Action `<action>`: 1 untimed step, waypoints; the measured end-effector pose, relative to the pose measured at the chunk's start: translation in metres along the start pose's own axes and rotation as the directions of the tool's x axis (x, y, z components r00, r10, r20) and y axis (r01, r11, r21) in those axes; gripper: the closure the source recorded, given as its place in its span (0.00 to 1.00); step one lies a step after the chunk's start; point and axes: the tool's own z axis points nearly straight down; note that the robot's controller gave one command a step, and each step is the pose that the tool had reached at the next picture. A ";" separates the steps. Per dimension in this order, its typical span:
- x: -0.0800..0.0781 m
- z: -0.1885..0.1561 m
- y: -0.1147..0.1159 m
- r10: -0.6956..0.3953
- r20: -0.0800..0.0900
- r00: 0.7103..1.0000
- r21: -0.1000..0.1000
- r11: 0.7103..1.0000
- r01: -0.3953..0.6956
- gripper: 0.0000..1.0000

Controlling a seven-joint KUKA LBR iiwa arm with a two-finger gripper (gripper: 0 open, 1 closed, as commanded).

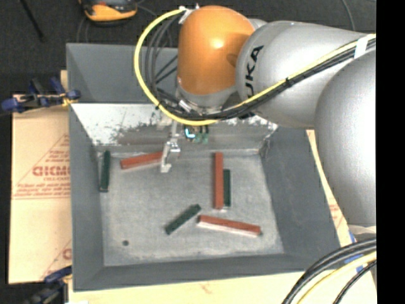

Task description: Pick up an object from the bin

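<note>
— Red stick (140, 161), upper left of the bin (85, 189): that was the one I had the gripper (167, 159) at. It lay nearly level on the floor, just below the back wall, its right end a shade higher than its left.

— Touching it?

— The gripper's tip sat right at that right end, looking down from above. Whether it actually touched, I could not say. Open or closed, I could not tell either: the orange cover (212, 49) and the yellow cable (144, 62) looping round it hung over the wrist and hid most of the claw.

— And the stick itself?

— Flat on the bin floor, all of it in plain sight bar the end under the tip.

— What else was lying about?

— Over by the left wall a dark green stick (104, 171) lay pointing up and down the view, near the red one's left end but apart from it. Right of centre, a second red stick (218, 180) ran the same way, with a short green stick (226, 187) just beside it on its right, parallel. Below those, a tilted green stick (182, 219), and near its upper end a long red stick (229, 226) with a pale edge, slanting down to the right. One small dark speck (125, 243) sat near the front left corner.
</note>
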 end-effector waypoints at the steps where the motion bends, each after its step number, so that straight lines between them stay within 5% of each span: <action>1: -0.002 -0.006 -0.001 0.003 0.009 1.000 -0.001 1.000 -0.003 0.00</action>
